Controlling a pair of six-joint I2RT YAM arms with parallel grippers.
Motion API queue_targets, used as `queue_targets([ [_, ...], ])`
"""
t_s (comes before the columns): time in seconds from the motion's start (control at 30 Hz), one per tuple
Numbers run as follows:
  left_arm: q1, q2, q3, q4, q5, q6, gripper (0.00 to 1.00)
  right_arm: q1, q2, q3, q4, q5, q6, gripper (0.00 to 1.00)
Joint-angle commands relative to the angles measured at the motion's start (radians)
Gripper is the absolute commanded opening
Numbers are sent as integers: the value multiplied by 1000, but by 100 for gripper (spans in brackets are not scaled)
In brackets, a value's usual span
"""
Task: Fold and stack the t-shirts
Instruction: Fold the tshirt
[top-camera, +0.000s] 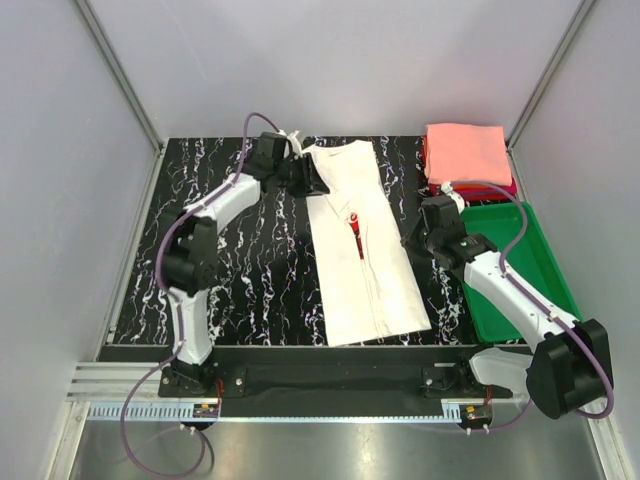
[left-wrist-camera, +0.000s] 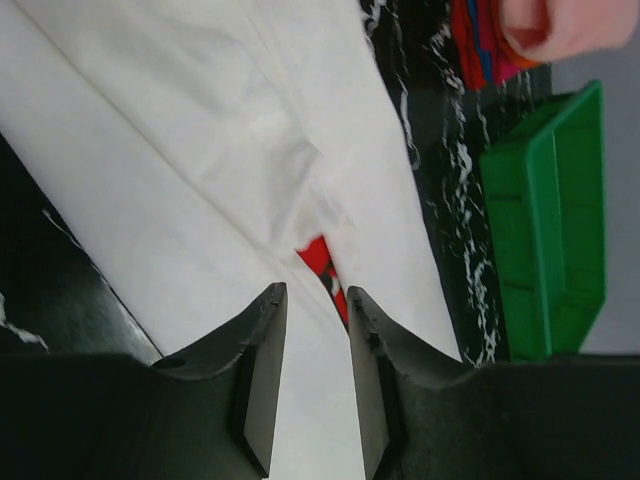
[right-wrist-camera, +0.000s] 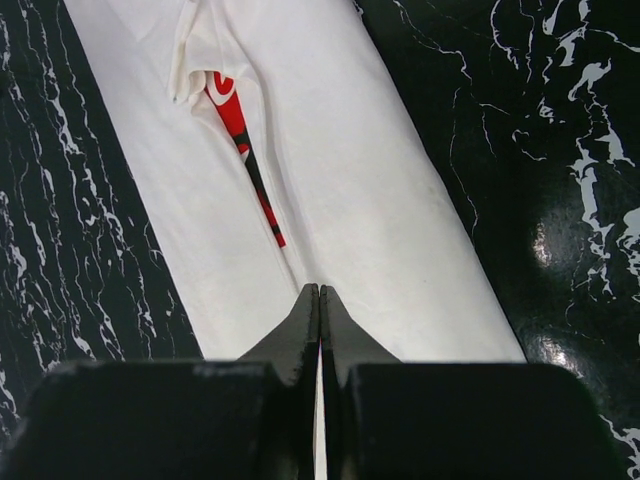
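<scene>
A robotics lab cell is suggested: a black marbled bench (top-camera: 250, 290) is enclosed by plain grey panels (top-camera: 330, 60) on aluminium struts (top-camera: 120, 75), with a cabled left arm (top-camera: 200, 250) and right arm (top-camera: 510, 290) mounted at its near edge.

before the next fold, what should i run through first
1. White t-shirt lies as a long strip with both sides folded in: ok.
2. Centre seam closed: not ok, the red print shows through the gap.
3. Left claw open above the shirt: ok.
4. Right claw shut; gripping cloth: no.
5. Folded stack in the far right corner flat on top: ok.
</scene>
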Motion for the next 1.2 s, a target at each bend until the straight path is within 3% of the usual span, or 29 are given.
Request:
queue_targets([
  [0.0, -106, -148, -152, 48, 8, 33, 35, -4, 0, 7, -3, 12, -41, 0],
  [0.27, -221, -148, -376, 49, -86, -3, 31, -20, 19, 130, -129, -69, -107, 2],
  [0.6, -170, -50, -337, -106, -292, 51, 29, -22, -13, 110, -158, -83, -100, 3],
  [0.83, -118, -45, -300, -104, -210, 33, 30, -22, 0, 110, -156, -83, -126, 14],
  [0.97, -140, -141, -341, -81, -98, 36, 32, -22, -12, 72, -160, -118, -80, 15],
  [1.0, -146, -210, -356, -84, -90, 40, 32, -23, -12, 43, -164, -185, -71, 15],
  [1.17, -158, -522, -612, -95, -148, 42, 38, -23, -23, -92, -186, -367, -8, 22],
])
